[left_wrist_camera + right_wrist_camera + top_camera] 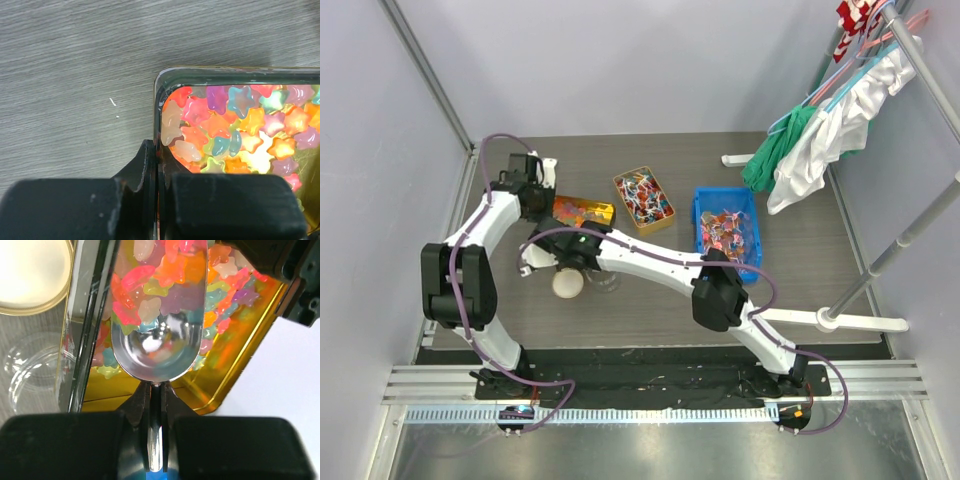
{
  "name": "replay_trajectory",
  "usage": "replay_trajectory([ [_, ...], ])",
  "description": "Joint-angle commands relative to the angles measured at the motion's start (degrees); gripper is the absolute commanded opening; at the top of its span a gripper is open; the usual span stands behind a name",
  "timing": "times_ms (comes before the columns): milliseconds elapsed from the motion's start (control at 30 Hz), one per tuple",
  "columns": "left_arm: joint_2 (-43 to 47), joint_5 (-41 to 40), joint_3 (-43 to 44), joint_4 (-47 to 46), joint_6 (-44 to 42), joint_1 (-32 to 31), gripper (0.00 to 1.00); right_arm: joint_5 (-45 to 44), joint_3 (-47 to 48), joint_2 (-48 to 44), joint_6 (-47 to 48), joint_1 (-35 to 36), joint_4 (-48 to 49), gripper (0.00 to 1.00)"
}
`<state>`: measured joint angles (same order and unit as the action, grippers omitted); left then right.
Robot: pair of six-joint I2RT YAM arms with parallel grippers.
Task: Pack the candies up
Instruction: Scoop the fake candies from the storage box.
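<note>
A gold tin (584,211) at the back left holds many star-shaped gummy candies (240,125) in orange, yellow, pink and blue. My left gripper (159,161) is shut on the tin's near-left rim (225,72); it also shows in the top view (542,195). My right gripper (161,396) is shut on the handle of a metal scoop (155,352). The scoop's bowl reaches into the tin (240,365) and several candies (160,290) lie in its far half. In the top view the right gripper (578,240) is just in front of the tin.
A second gold tin (643,200) and a blue basket (727,222) hold wrapped red, blue and white candies. A round cream lid (568,284) and a clear plastic cup (606,280) lie near the right gripper. A clothes rack (880,250) stands at the right.
</note>
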<state>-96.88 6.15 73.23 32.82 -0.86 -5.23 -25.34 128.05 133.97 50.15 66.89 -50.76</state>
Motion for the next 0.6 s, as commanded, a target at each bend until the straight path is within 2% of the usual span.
replay_trajectory([
  [0,5.12,3.78,1.30,-6.63,2.45,-0.48,0.00,12.50,-0.43,-3.53,-7.96,-1.23,0.22,0.01],
  [300,5.21,3.34,0.95,-6.80,2.27,-0.39,0.00,22.69,-3.06,-7.93,-14.64,-7.12,-0.57,0.01],
  [567,5.04,3.25,0.68,-6.98,2.18,0.05,0.00,28.07,-5.18,-11.18,-18.16,-10.11,2.42,0.01],
])
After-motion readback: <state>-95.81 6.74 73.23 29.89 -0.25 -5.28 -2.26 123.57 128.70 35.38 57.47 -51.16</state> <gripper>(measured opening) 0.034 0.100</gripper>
